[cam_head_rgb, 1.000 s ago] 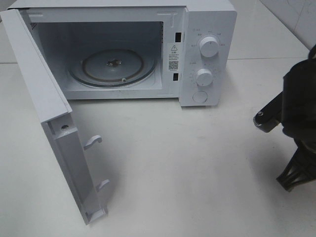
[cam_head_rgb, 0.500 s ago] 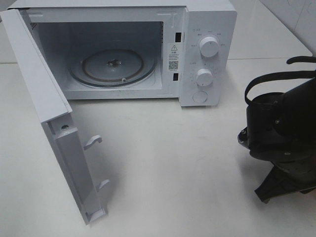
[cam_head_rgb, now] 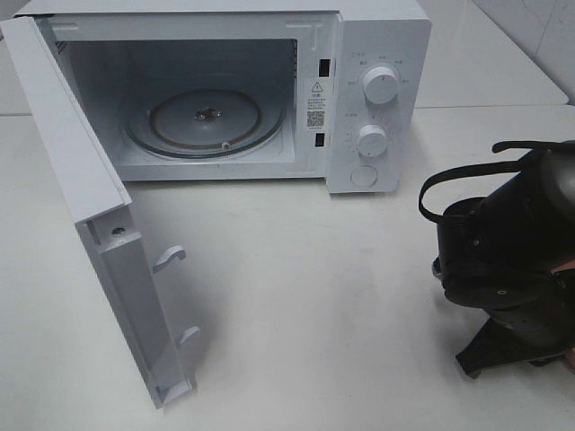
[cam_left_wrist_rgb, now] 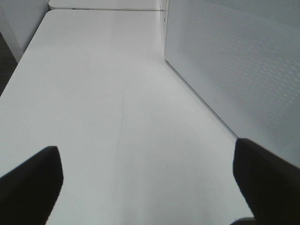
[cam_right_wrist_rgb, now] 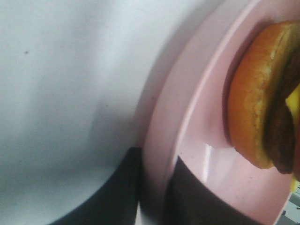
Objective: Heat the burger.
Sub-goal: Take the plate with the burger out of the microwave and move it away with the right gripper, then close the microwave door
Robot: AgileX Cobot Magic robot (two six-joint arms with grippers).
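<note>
The burger (cam_right_wrist_rgb: pixel 260 98), with an orange-brown bun and dark filling, lies on a pink plate (cam_right_wrist_rgb: pixel 206 140) in the right wrist view. My right gripper (cam_right_wrist_rgb: pixel 157 190) is shut on the plate's rim, one dark finger (cam_right_wrist_rgb: pixel 122 192) outside it and one inside. In the exterior view the black right arm (cam_head_rgb: pixel 503 260) stands at the right, in front of the microwave's control side, and hides plate and burger. My left gripper (cam_left_wrist_rgb: pixel 150 183) is open over bare tabletop beside the microwave door's outer face (cam_left_wrist_rgb: pixel 234 65); it holds nothing.
The white microwave (cam_head_rgb: pixel 382 36) stands at the back with its door (cam_head_rgb: pixel 90 206) swung wide open to the left. Its glass turntable (cam_head_rgb: pixel 207 121) is bare. Two knobs (cam_head_rgb: pixel 380 85) and a button sit on its right panel. White tabletop (cam_head_rgb: pixel 314 296) lies in front.
My right arm has moved left from the table's right edge, further into the exterior view. The microwave and its door have not moved.
</note>
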